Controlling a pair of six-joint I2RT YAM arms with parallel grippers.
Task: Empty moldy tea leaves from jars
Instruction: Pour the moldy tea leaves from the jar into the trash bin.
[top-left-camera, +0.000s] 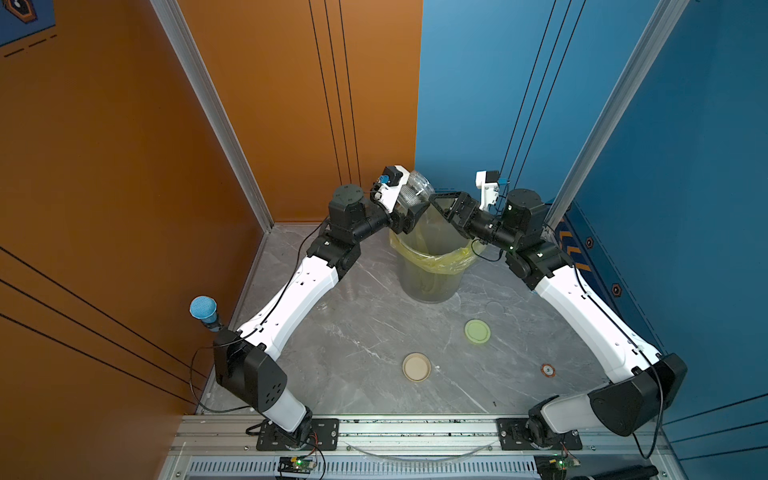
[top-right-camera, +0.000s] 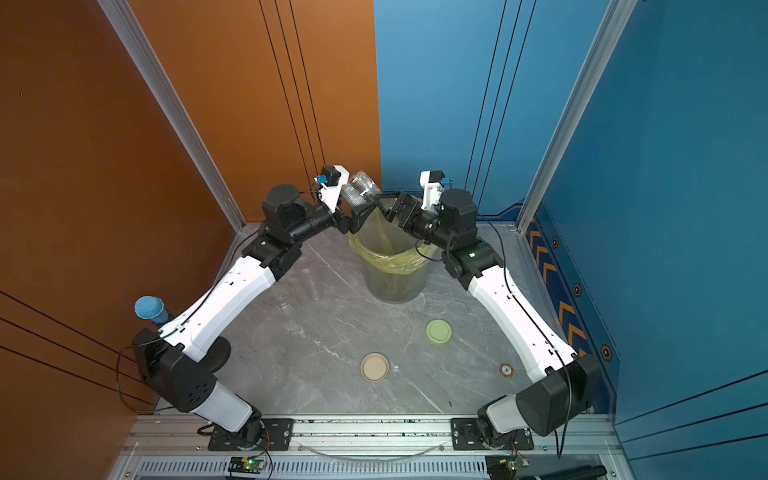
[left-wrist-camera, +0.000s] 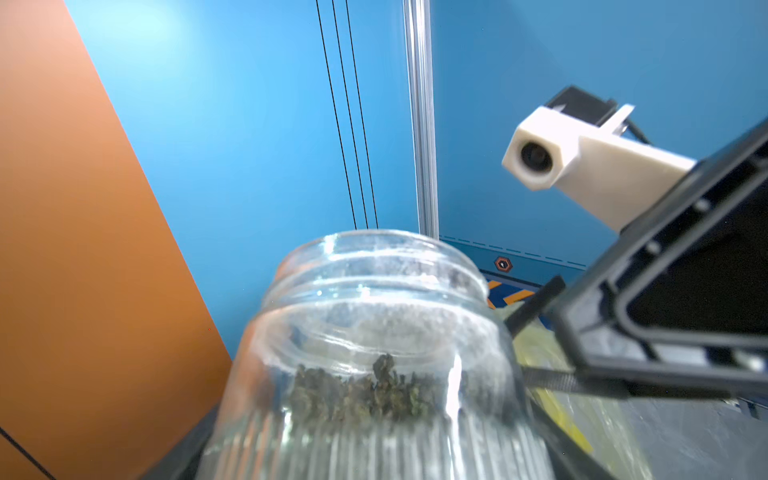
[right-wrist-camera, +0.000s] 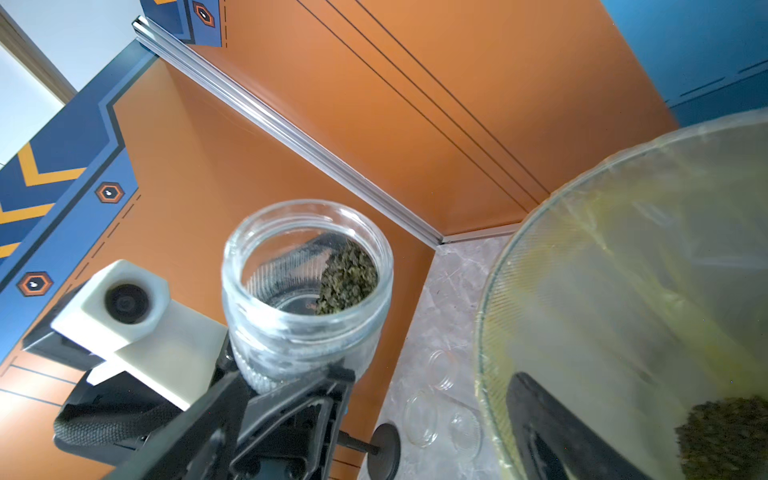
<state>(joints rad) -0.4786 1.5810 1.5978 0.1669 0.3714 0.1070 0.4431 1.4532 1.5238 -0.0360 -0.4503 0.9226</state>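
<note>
Below orange wall (top-left-camera: 124, 166), blue wall (top-left-camera: 478, 83), grey marbled tabletop (top-left-camera: 353, 332)

A robotics lab test cell: left arm (top-left-camera: 299, 286) and right arm (top-left-camera: 582, 307) bolted to an aluminium rail (top-left-camera: 415, 430), boxed in by an orange panel (top-left-camera: 104, 166) and blue panel (top-left-camera: 685, 166), over a grey marbled worktop (top-left-camera: 365, 332).

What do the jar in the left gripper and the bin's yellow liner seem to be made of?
Jar: probably clear glass, glossy; thick rim, sharp highlights, ribbed wall; hard plastic possible. Liner: thin translucent yellow plastic film; wrinkled, folded over the bin's rim.
</note>
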